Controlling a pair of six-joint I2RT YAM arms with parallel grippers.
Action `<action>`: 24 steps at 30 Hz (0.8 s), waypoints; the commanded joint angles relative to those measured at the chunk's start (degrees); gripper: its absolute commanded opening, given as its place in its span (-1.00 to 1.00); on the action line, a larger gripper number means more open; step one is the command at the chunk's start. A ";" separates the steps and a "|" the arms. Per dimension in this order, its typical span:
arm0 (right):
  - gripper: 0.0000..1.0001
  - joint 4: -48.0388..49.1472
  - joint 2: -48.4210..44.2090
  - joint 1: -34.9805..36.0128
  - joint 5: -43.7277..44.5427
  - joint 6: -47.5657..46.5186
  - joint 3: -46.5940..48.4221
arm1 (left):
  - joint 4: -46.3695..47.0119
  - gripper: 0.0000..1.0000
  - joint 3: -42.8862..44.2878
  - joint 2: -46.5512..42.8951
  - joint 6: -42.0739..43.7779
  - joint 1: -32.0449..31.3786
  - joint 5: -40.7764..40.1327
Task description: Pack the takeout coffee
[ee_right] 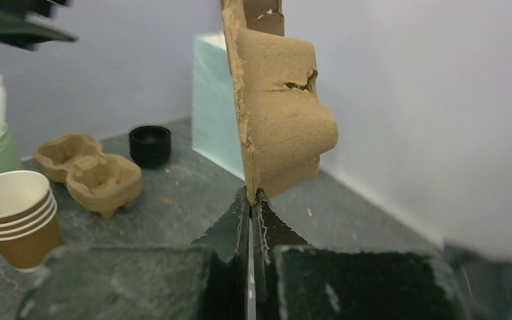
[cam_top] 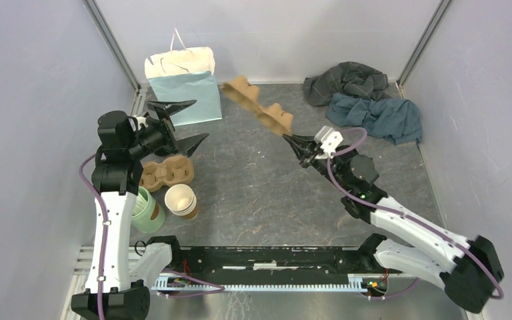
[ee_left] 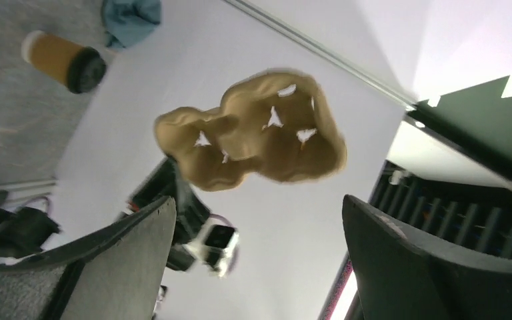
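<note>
**Location of the task item.** The takeout coffee [ee_left: 60,59] appears only in the left wrist view. It sits on the table [cam_top: 253,193] near the teal cloth [ee_left: 130,17]. That view is rolled, so it cannot be confirmed whether the cup is upright. The overhead view does not show the cup.

**End effector state.**
- The right end effector [ee_right: 250,195] has its jaws pressed together on the thin edge of a moulded pulp cup carrier [ee_right: 277,100]. It holds the carrier on edge in the air, on the side of the teal cloth that faces the table centre.
- The left end effector [cam_top: 199,120] has its jaws wide apart and holds nothing. It is well apart from the teal cloth, across the table, and points towards the raised carrier.
- A paper bag [cam_top: 187,97] stands at the back wall, also well apart from the teal cloth.

**Handling assessment.**
- The cup is judged to be light, with a thin paper wall that will dent under firm pressure.
- The fill level cannot be determined. Assume liquid is present and keep the cup level.
- The black lid is likely a press fit, so lifting by the lid risks separating it from the cup.
- The paper body should offer more friction than the smooth plastic lid.

**Recommended grasp.** Take the brown body across its width, just below the lid rim, with jaws well apart on approach. Close only until the wall is seated.
</note>
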 commanded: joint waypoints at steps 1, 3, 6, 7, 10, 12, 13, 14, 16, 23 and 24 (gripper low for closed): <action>-1.00 -31.27 -7.68 0.06 20.07 9.33 8.67 | -9.66 0.99 3.65 1.34 24.67 0.12 -6.55; -1.00 -46.14 -9.55 0.08 26.26 11.60 16.61 | -18.62 0.99 11.17 5.25 37.86 0.17 -13.79; -1.00 -60.40 -12.07 0.05 29.77 12.57 25.45 | -24.83 0.99 20.06 10.07 53.71 0.19 -25.64; -1.00 -62.94 -12.93 0.01 29.65 11.97 27.37 | -24.45 0.99 21.77 11.10 55.42 0.17 -28.86; -1.00 -69.33 -15.17 0.05 30.01 9.00 33.10 | -19.13 0.99 22.36 13.73 59.19 0.13 -35.42; -1.00 -73.10 -15.55 0.07 31.33 7.97 37.17 | -15.57 0.99 21.98 15.73 59.60 0.17 -39.15; -1.00 -74.89 -15.55 0.04 31.88 7.33 39.19 | -13.31 0.99 21.85 17.24 58.94 0.20 -40.91; -1.00 -76.23 -15.58 0.08 32.20 7.11 40.84 | -11.03 0.99 21.43 17.93 58.29 0.15 -42.09; -1.00 -77.83 -15.73 0.04 32.35 4.49 42.37 | -4.78 0.97 20.17 20.43 56.84 0.16 -43.20; -1.00 -80.71 -15.29 0.08 34.40 -0.80 44.07 | 17.51 0.80 19.05 30.02 48.44 0.14 -39.03; -1.00 -80.69 -15.33 0.05 34.74 -1.07 43.79 | 19.18 0.83 19.99 31.78 47.42 0.13 -38.80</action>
